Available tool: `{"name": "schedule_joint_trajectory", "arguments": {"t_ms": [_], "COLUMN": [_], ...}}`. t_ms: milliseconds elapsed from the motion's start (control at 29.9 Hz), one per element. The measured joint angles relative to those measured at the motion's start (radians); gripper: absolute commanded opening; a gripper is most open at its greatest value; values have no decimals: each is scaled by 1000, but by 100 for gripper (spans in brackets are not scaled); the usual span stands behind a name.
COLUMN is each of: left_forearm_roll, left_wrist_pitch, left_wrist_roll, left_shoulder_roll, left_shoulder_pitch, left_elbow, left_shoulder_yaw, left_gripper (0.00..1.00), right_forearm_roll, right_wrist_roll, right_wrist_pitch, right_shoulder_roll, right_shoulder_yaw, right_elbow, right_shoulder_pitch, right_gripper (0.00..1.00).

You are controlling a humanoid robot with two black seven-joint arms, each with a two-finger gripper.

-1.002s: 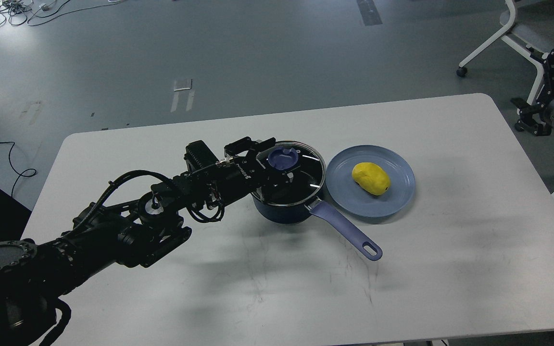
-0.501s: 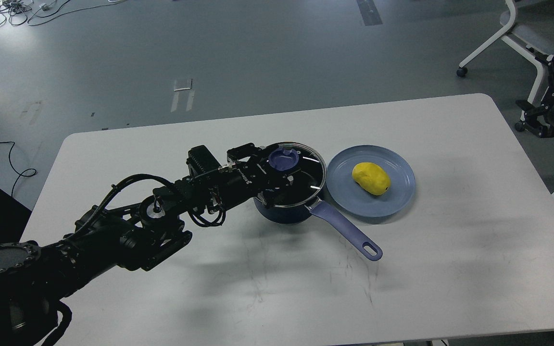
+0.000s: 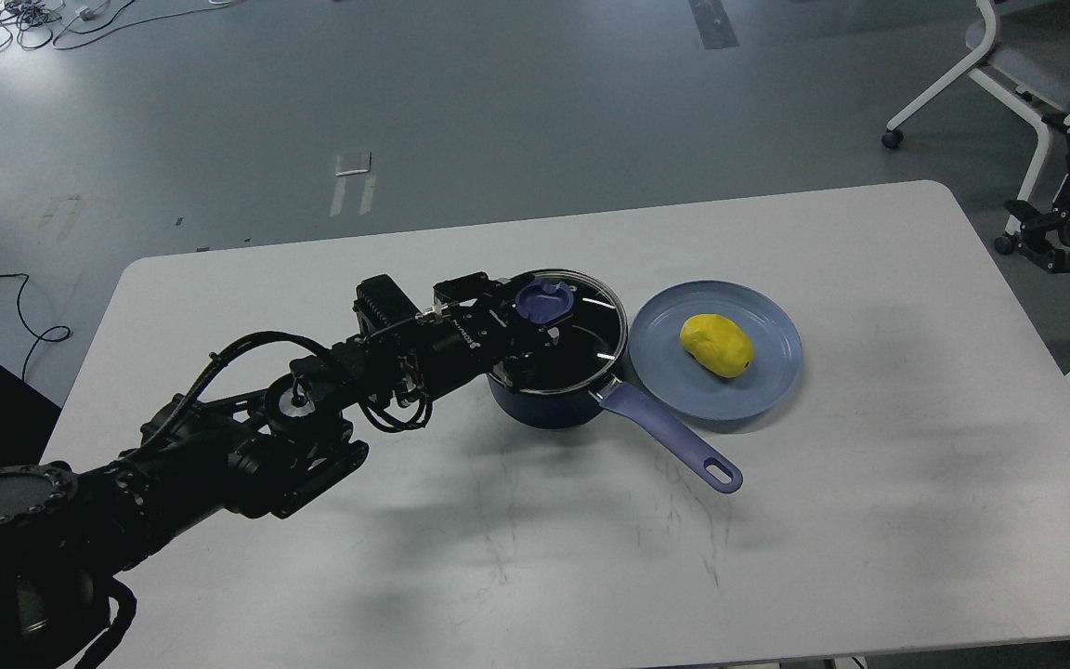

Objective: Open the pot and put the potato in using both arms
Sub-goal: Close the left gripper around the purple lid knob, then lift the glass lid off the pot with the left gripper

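Observation:
The pot (image 3: 549,404), a dark navy saucepan, stands mid-table with its lavender handle (image 3: 670,441) pointing to the front right. The glass lid (image 3: 586,348) lies on it. My left gripper (image 3: 540,311) reaches in from the left, and its fingers are closed around the lid's blue knob (image 3: 544,302). The yellow potato (image 3: 717,345) lies on the blue-grey plate (image 3: 674,386), just right of the pot. My right gripper (image 3: 1037,232) hangs off the table's right edge, far from the potato; it is too dark and small to tell whether its fingers are open.
The white table (image 3: 535,557) reaches past the pot in front and to the left. A white wheeled chair (image 3: 981,65) stands on the grey floor at the back right. Cables (image 3: 24,19) lie on the floor at the back left.
My left gripper's fingers have closed in on the lid's knob. The pot's handle has swung slightly. My right arm has drifted to the right, further off the table.

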Motion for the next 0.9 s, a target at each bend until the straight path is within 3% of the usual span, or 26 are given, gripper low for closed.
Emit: {"name": "schedule_joint_trajectory", "arguments": {"t_ms": [334,535,668,902], "left_forearm_roll": [-221,-244,-237,-216], "left_wrist_pitch": [0,0,0,0], "left_wrist_roll": [0,0,0,1], "left_shoulder_roll": [138,290,410,543], "left_shoulder_pitch": [-139,-178,-128,95], "left_elbow": [-231,-236,-235,-248], "left_shoulder_yaw": [-3,1,1,1], "left_gripper": [43,43,43,43], "right_forearm_roll": [0,-1,-3,-3], "right_wrist_roll": [0,0,1,2], "right_wrist_pitch": [0,-1,-3,-5], "right_shoulder_roll": [5,9,27,39], "right_shoulder_yaw": [-1,-7,-45,-63], "right_elbow": [2,6,10,10], "right_shoulder_pitch": [1,3,6,7], "right_gripper": [100,100,100,100]}}
